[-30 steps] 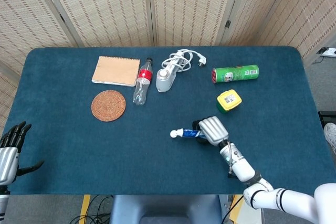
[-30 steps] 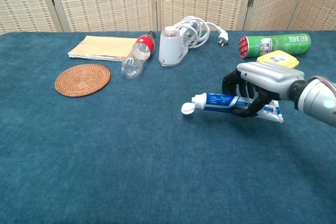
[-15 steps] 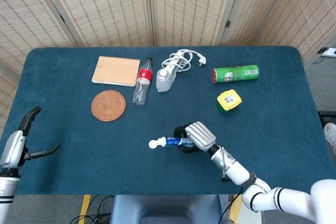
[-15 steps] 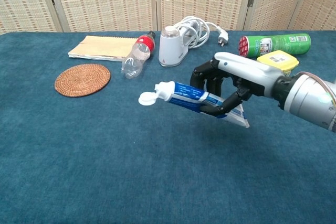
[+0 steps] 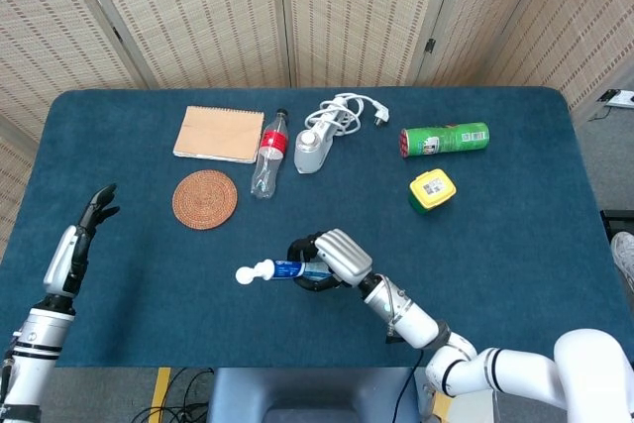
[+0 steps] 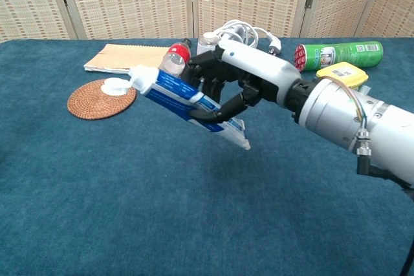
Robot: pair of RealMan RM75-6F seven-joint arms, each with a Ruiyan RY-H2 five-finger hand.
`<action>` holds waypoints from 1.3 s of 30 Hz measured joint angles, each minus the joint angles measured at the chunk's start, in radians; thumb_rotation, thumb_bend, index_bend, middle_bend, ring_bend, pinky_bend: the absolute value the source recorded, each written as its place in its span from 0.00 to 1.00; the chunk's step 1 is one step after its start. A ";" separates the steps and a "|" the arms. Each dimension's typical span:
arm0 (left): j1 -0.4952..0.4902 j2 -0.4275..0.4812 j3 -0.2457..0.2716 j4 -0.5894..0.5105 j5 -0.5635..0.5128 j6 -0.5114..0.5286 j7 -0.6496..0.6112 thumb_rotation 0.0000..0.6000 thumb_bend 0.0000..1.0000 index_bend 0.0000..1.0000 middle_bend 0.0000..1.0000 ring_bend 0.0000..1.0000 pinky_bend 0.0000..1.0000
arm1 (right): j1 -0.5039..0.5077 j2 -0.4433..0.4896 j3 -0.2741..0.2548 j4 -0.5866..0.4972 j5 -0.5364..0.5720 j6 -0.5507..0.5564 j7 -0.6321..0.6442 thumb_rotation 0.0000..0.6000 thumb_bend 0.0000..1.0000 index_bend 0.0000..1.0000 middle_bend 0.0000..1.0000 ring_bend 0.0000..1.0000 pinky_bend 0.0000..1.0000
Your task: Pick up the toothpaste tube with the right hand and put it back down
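My right hand (image 5: 330,257) (image 6: 226,82) grips the blue and white toothpaste tube (image 5: 279,269) (image 6: 184,97) around its middle and holds it well above the blue table (image 5: 515,235). The tube's white cap (image 5: 246,273) (image 6: 116,86) points left and slightly up, and its crimped tail hangs low to the right. My left hand (image 5: 77,241) is raised at the table's left edge with fingers spread and nothing in it; the chest view does not show it.
At the back lie a tan notebook (image 5: 219,134), a plastic bottle with a red label (image 5: 268,154), a white appliance with cable (image 5: 322,135) and a green can (image 5: 445,139). A woven coaster (image 5: 204,199) sits left of centre, a yellow box (image 5: 432,190) to the right.
The right hand has lifted the toothpaste tube higher and carried it leftward and toward me. The left hand has risen and moved inward over the table's left edge.
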 measured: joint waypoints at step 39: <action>-0.119 -0.276 -0.131 -0.107 -0.219 0.002 0.224 0.02 0.00 0.00 0.00 0.00 0.14 | 0.154 -0.379 0.234 0.159 0.213 0.033 -0.065 1.00 0.57 0.64 0.62 0.52 0.49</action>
